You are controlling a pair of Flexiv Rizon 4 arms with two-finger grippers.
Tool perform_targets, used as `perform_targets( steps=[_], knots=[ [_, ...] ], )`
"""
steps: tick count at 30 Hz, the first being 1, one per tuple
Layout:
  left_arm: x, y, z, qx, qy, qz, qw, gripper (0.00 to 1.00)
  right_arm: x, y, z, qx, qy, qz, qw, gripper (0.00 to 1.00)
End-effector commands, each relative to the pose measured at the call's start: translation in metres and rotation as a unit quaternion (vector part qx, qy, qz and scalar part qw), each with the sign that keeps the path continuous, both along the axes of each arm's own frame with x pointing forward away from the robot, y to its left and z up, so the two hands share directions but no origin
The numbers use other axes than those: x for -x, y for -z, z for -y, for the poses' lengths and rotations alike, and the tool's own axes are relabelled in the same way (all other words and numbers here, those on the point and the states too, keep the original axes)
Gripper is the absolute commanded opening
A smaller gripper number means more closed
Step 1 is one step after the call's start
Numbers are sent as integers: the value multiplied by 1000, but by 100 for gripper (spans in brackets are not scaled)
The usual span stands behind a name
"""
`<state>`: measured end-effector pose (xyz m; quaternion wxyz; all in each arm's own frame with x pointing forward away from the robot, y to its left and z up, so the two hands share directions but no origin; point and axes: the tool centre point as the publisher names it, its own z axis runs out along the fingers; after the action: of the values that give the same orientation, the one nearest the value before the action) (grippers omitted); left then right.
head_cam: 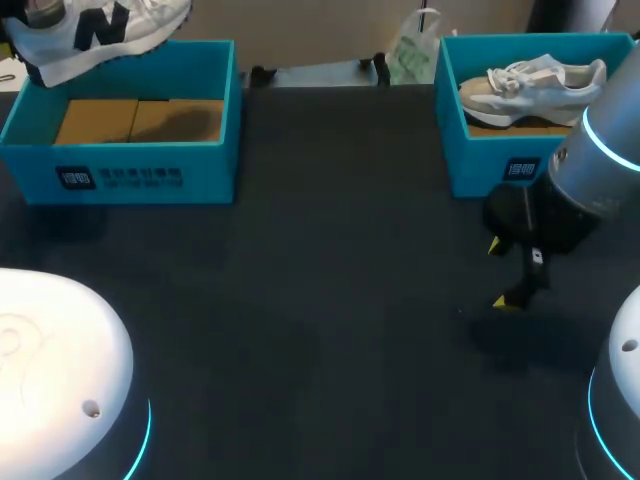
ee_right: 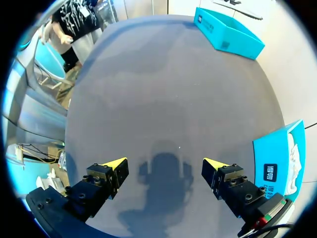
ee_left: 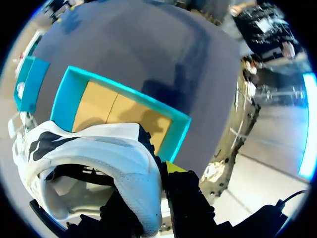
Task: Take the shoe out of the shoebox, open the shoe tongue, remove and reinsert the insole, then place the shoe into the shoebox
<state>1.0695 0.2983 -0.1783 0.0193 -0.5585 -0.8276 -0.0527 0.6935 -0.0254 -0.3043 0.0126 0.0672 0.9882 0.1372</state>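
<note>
A white shoe with dark markings (head_cam: 95,28) hangs above the left blue shoebox (head_cam: 120,170), whose brown bottom is bare. In the left wrist view my left gripper (ee_left: 157,171) is shut on this shoe (ee_left: 94,158) at its heel collar, one yellow tip outside and the other hidden inside, with the open box (ee_left: 74,96) below. A second, white-beige shoe (head_cam: 535,82) lies in the right blue shoebox (head_cam: 500,165). My right gripper (head_cam: 500,275) stands open and empty in front of that box, over bare mat (ee_right: 165,163); the right box (ee_right: 277,163) is beside it.
A white and green plastic bag (head_cam: 410,50) lies at the table's back edge between the boxes. My arms' white bases fill the front left (head_cam: 50,370) and front right (head_cam: 625,400) corners. The dark mat (head_cam: 320,300) spans the middle.
</note>
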Motion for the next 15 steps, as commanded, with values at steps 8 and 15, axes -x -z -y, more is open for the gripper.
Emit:
perform_targets(
  steps=[8, 15],
  knots=[
    [-29, 14, -6, -10, 108, 20, 994, 0, 1, 1, -1, 1, 0, 1, 1000, 100],
    [-46, 21, -17, -30, 164, 17, 986, 0, 1, 1, -1, 1, 0, 1, 1000, 100]
  ],
)
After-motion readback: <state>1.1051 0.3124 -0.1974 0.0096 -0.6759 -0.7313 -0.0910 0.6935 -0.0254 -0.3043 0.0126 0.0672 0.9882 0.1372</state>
